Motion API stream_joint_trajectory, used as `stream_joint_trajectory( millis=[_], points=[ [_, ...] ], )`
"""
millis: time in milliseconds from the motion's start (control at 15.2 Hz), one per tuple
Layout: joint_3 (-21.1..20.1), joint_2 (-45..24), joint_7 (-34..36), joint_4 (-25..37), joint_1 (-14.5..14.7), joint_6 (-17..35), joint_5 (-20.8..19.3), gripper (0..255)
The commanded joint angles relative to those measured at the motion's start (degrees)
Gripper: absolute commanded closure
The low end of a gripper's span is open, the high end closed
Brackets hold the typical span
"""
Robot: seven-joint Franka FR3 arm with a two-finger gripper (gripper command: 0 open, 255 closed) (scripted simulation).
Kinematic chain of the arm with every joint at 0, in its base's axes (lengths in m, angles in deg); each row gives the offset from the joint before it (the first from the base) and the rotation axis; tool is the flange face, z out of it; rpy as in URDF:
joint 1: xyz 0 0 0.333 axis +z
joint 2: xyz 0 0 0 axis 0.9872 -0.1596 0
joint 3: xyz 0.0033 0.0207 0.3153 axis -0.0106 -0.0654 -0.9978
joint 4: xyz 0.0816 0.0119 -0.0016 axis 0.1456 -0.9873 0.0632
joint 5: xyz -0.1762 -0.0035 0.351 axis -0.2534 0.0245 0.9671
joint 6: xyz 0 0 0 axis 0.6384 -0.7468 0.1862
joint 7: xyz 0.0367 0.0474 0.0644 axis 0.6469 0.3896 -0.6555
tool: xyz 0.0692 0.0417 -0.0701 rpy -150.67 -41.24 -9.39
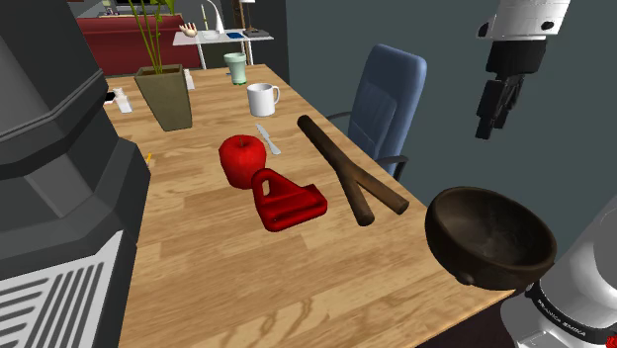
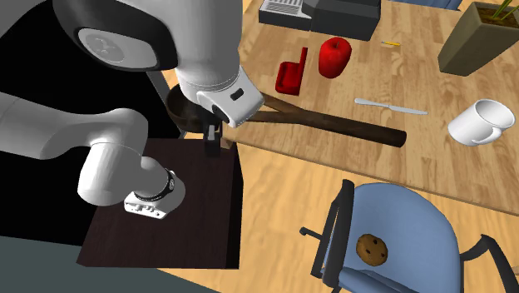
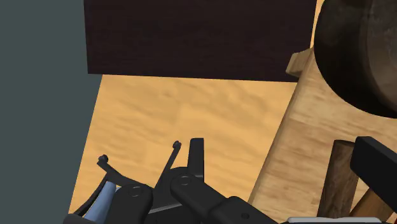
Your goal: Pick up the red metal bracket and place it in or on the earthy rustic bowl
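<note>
On the table, the bracket lies near the middle, with the apple touching it from behind. In the shoulder view a forked stick lies just right of the bracket, and the bowl sits at the near right corner, well apart. A knife lies between the apple and the mug behind it. A planter stands left of the mug. A chair stands beside the table's right edge.

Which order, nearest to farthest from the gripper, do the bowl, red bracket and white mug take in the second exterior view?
1. Dark bowl, just beside the gripper.
2. Red bracket, farther in on the tabletop.
3. White mug, at the view's far right.
</note>
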Motion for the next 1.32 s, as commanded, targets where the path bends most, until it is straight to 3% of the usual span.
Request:
stream_joint_trajectory(
  millis=[0, 660, 1254],
  points=[
    [0.0, 0.0, 0.0, 0.0, 0.0, 0.0, 0.0, 0],
    [-0.4, -16.4, -15.0, 4.1, 8.3, 17.4, 2.1, 0],
    [-2.4, -30.4, -28.0, 11.8, 15.0, 28.3, 4.9, 0]
  ],
)
